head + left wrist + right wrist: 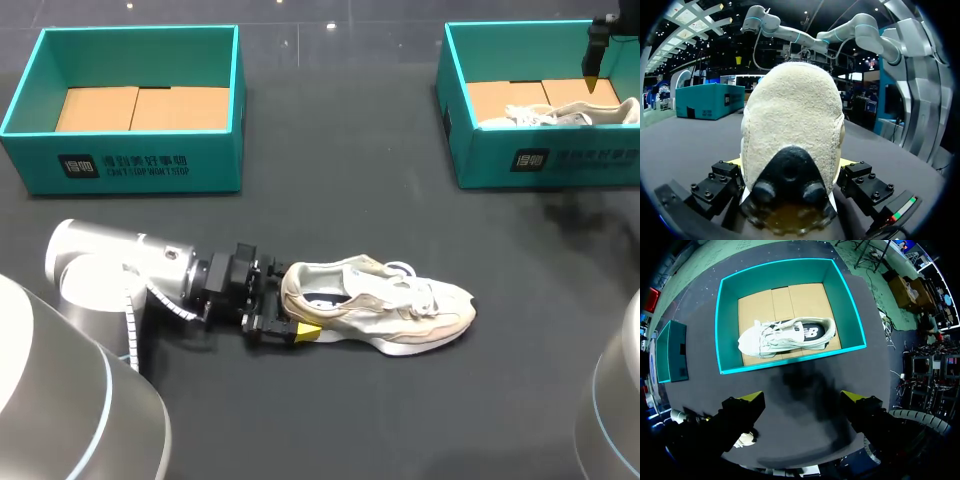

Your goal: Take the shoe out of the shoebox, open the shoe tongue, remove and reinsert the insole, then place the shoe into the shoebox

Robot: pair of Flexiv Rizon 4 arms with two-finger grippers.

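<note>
The left hand [283, 306] pinches the heel of the shoe [380, 300], which lies on the desk [330, 420] outside both boxes. The right hand [805, 405] hangs spread above the right box [850, 315], which holds a second shoe [785, 335]. With only soft heel padding gripped, the shoe could swing or slip free if lifted.

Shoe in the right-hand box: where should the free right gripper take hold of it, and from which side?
Probably the heel end of the boxed shoe, from straight above: the box walls close off every side, and the dark heel has bare cardboard beside it. The right gripper is open; the left gripper holds the other shoe.
</note>
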